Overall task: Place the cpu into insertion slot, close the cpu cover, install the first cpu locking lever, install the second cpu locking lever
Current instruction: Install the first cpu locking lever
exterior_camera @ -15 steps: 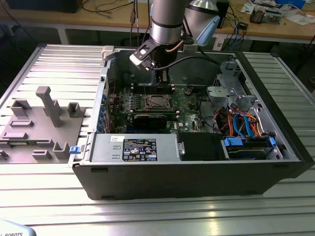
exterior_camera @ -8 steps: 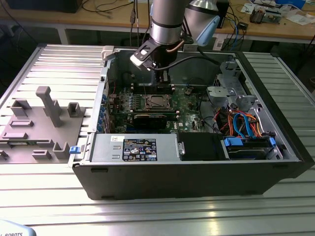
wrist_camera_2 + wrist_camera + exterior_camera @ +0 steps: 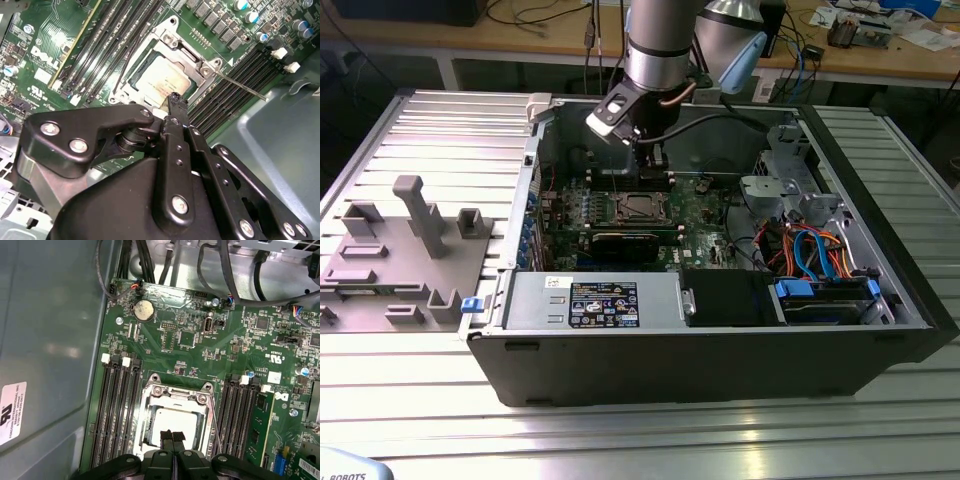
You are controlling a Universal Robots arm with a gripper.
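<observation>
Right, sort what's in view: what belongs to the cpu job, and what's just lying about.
Job in hand:
cpu, sitting in the insertion slot
cpu cover
locking lever
tool, shut, tips by the cpu

Just lying about:
memory slots
coin cell
power supply
grey fixture
blue cables

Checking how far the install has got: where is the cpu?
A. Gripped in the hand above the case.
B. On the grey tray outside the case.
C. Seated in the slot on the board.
C: in the first wrist view the cpu lies flat in the slot, with the cover framing it, and the shut hand above it holds nothing.
</observation>
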